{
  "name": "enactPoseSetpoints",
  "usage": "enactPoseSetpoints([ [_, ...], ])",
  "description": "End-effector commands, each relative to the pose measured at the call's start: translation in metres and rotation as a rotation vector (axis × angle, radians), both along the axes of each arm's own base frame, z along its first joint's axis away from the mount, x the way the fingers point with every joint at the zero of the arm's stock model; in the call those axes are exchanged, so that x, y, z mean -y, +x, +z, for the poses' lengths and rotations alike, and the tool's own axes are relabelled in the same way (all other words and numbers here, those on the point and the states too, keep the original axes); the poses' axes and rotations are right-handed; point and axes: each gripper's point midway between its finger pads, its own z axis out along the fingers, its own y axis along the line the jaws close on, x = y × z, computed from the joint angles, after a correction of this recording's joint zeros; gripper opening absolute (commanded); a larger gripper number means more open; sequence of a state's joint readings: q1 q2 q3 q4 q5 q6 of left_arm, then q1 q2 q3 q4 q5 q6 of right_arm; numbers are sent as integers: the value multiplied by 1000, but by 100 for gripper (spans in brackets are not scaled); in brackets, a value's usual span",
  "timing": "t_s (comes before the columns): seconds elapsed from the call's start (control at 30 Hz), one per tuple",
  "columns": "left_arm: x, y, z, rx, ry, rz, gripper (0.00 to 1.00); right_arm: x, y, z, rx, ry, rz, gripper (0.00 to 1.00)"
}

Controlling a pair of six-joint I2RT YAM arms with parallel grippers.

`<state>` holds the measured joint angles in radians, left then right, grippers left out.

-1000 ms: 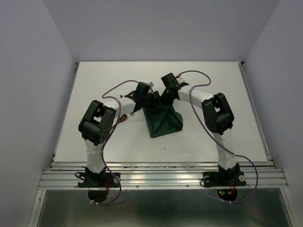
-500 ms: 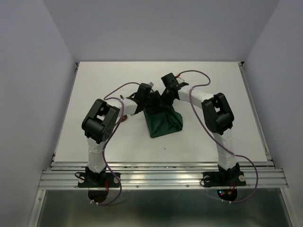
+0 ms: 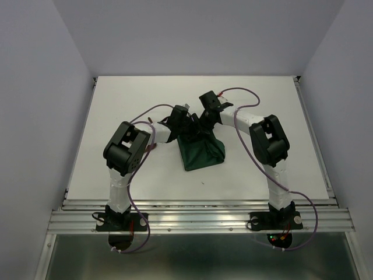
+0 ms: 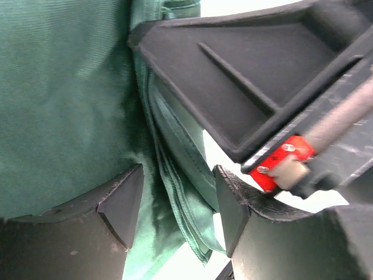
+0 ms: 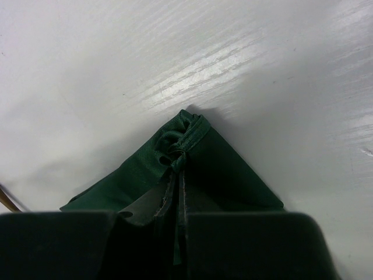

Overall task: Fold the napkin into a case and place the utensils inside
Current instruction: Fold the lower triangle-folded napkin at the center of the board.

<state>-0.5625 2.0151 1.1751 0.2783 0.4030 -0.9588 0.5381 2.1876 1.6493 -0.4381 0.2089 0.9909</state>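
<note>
Both arms reach forward from their bases and bend inward, so their wrists meet over the middle of the white table (image 3: 262, 116), at the far edge of the napkin (image 3: 202, 153). The right gripper (image 5: 176, 201) points down at the table, its fingers pressed together on a bunched corner of the dark green cloth, which rises to a gathered peak just beyond the fingertips. The left gripper (image 4: 175, 213) comes in from the left side with its fingers (image 4: 122, 204) standing apart. The napkin's layered, hemmed edge runs through the gap between them without being pinched. In the left wrist view the black body of the right gripper, with a red part on it, crowds in close above and to the right and hides much of the table beyond. The napkin lies folded into a wedge on the table, broad at its near end and narrow where the grippers meet. A purple cable (image 3: 242, 90) loops along each arm. There are two arms, one napkin, and one slim brown wooden piece (image 5: 4, 201) at the left edge of the right wrist view. Whether it is spoon or fork cannot be told.
</note>
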Motion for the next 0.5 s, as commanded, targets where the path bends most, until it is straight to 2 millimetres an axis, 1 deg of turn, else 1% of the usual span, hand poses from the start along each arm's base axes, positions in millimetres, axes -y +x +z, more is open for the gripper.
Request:
enactPoseSetpoints([
  [0.0, 1, 1, 6, 42, -13, 5, 62, 4, -21, -4, -56, -27, 17, 1],
  [0.2, 3, 4, 5, 50, -15, -3, 61, 5, -22, -4, -55, -33, 25, 1],
  [0.27, 4, 5, 4, 51, -13, -1, 59, 5, -21, -3, -54, -35, 29, 1],
  [0.4, 5, 7, 3, 54, -13, -4, 48, 5, -22, -4, -55, -38, 33, 1],
  [0.43, 6, 7, 3, 53, -14, -5, 42, 5, -22, -4, -55, -37, 34, 1],
  [0.47, 6, 8, 2, 51, -13, -5, 41, 5, -22, -5, -56, -40, 36, 1],
])
